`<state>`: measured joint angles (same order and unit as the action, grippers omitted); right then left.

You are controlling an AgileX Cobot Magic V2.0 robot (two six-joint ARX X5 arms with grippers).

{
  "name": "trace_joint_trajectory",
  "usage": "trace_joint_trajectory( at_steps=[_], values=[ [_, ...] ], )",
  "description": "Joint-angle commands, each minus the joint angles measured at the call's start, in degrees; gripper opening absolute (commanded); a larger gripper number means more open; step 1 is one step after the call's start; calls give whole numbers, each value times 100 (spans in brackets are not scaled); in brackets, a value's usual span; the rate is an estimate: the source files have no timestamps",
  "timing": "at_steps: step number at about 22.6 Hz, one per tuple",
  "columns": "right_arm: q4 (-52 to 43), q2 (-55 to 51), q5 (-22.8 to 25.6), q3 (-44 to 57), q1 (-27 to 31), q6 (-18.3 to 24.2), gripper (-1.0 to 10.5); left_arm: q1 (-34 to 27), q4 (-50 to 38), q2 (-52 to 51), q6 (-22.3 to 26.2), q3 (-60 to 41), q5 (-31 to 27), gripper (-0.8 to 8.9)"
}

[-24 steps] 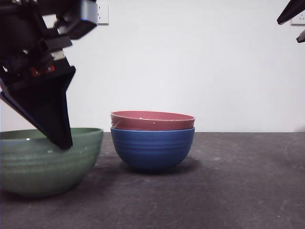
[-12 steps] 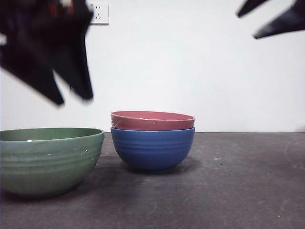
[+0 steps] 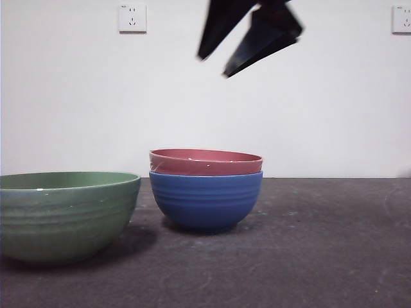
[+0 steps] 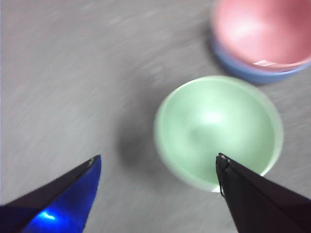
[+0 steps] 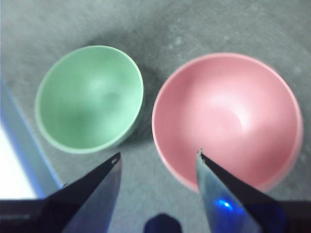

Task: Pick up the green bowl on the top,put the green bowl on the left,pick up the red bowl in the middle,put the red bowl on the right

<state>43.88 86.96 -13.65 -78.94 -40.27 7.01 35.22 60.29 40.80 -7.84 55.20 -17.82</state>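
The green bowl (image 3: 67, 215) stands alone on the table at the left; it also shows in the left wrist view (image 4: 218, 128) and the right wrist view (image 5: 90, 97). The red bowl (image 3: 205, 162) sits nested in a blue ridged bowl (image 3: 205, 202) in the middle, and shows in both wrist views (image 4: 262, 31) (image 5: 228, 116). My right gripper (image 3: 213, 67) hangs open and empty high above the stack (image 5: 158, 154), its jaws over the red bowl's near rim. My left gripper (image 4: 158, 157) is open and empty, high above and beside the green bowl, out of the front view.
The dark table (image 3: 321, 256) stretches to the right of the stack. A white wall stands behind with a socket at the upper left (image 3: 132, 18) and another at the upper right (image 3: 401, 19).
My left gripper let go of the green bowl, rose and left the front view. My right gripper moved from the top right corner leftward to above the stacked bowls.
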Motion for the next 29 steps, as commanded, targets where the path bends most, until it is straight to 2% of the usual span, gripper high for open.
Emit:
trace_joint_trajectory(
  at_steps=[1,4,9,11,13,19,22,29],
  values=[
    [-63,529,221,-219,-195,61,252,-350,249,-334,-144,4,7,395],
    [-411,1045,212,-258,-339,59,249,-616,588,-498,-140,4,282,395],
    [-575,1567,175,-258,-455,57,248,-647,610,-496,-149,4,509,395],
    [-581,1685,179,-258,-487,57,243,-647,595,-496,-146,4,503,395],
    [-592,1742,177,-258,-492,61,182,-647,581,-496,-146,4,503,395],
    [-592,1969,273,-256,-479,57,179,-647,586,-496,-146,4,498,395],
    [-581,1971,369,-256,-544,59,93,-647,625,-496,-146,4,472,395],
    [-579,1963,313,-267,-568,31,94,-647,619,-494,-146,4,455,395]
  ],
)
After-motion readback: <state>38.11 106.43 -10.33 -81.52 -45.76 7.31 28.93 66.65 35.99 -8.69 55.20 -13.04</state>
